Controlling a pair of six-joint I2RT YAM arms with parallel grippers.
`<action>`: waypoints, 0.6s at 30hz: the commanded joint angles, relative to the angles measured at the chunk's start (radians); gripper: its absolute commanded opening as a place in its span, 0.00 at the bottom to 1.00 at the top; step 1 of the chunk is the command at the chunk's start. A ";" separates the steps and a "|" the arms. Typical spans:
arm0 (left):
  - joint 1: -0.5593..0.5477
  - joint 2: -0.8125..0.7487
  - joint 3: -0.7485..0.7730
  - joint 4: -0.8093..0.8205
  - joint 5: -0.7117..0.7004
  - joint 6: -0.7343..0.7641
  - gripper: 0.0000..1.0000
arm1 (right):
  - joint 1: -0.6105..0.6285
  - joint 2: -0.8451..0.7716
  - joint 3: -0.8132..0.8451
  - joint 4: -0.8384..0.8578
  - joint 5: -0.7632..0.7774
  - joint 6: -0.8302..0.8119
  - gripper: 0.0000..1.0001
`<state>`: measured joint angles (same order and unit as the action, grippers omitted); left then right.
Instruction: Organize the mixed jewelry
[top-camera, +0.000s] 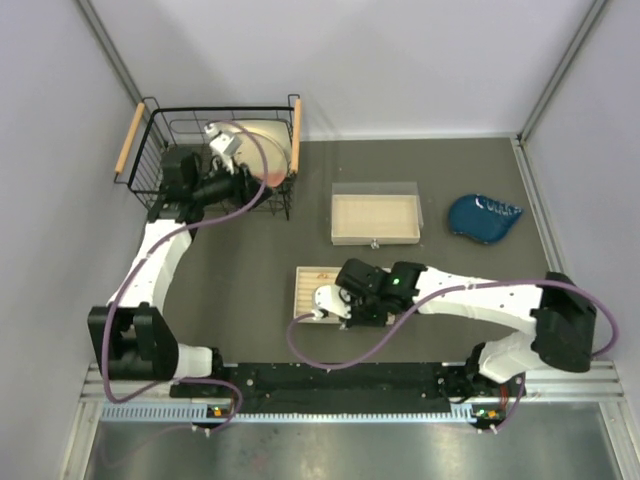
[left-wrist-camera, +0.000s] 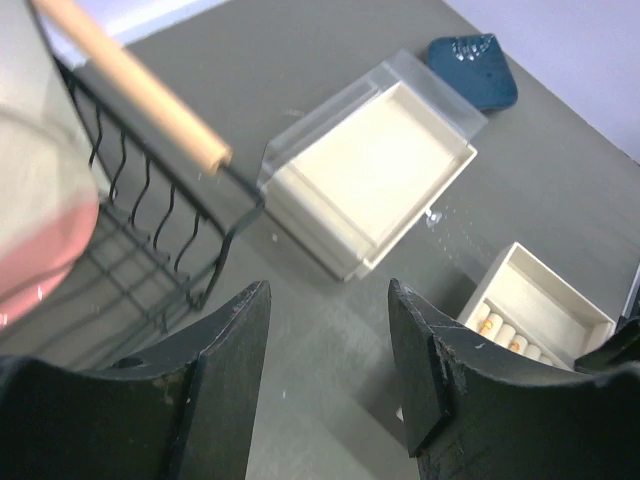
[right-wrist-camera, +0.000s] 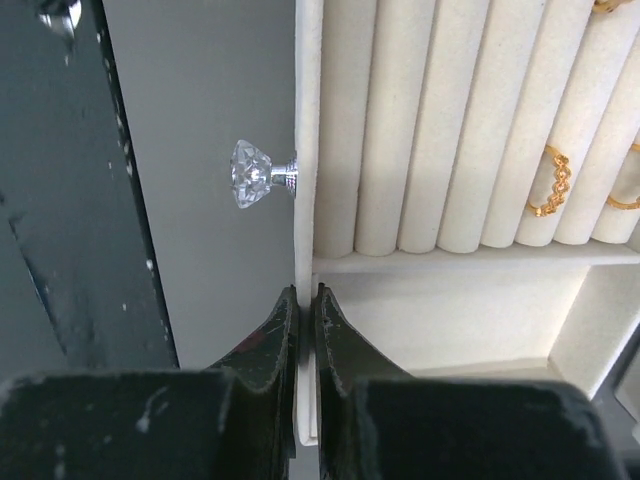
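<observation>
Pinched tight, the right claw (right-wrist-camera: 305, 295) grips the thin front wall of the ridged tray (right-wrist-camera: 305, 150), one finger on each face of the wall, with almost no gap between the jaws; a faceted crystal knob (right-wrist-camera: 252, 173) sticks out from the outer face of that wall, just toward 11 o'clock from the fingertips. Inside the tray, pale padded rolls run side by side; the gold rings (right-wrist-camera: 548, 182) sit in the grooves between the rolls at 2 to 3 o'clock of the right wrist view, one with a chain-like pattern, others partly cut off by the frame edge; a plain compartment lies below the rolls.

From above, the right claw (top-camera: 322, 308) is at the 6 o'clock side of the ridged tray (top-camera: 308, 285), which lies flat on the table (top-camera: 250, 260) near the centre; the rings are too small to make out in this view. A clear-lidded box (top-camera: 375, 218) stands at 1 o'clock from the tray, apart from it; a blue object (top-camera: 484, 217) lies at 3 o'clock from that box.

At 10 o'clock on the table the left claw (top-camera: 222, 140) hangs over the wire basket (top-camera: 160, 130), which holds a pale rounded object (top-camera: 265, 140); the left wrist view shows this claw (left-wrist-camera: 330, 290) half open with nothing between its jaws, the basket's wooden handle (left-wrist-camera: 135, 85) at 11 o'clock.
</observation>
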<state>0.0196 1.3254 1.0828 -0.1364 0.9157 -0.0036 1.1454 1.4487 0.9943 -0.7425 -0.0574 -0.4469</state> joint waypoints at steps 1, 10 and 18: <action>-0.095 0.099 0.140 -0.023 -0.081 0.011 0.56 | -0.042 -0.138 -0.037 -0.054 0.002 -0.070 0.00; -0.289 0.328 0.487 -0.111 -0.218 0.019 0.57 | -0.197 -0.278 -0.108 -0.077 0.011 -0.199 0.00; -0.372 0.629 0.909 -0.319 -0.259 0.017 0.58 | -0.269 -0.264 -0.092 -0.077 0.001 -0.280 0.00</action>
<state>-0.3393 1.8606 1.8412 -0.3542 0.6899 0.0082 0.9043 1.1965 0.8825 -0.8387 -0.0505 -0.6598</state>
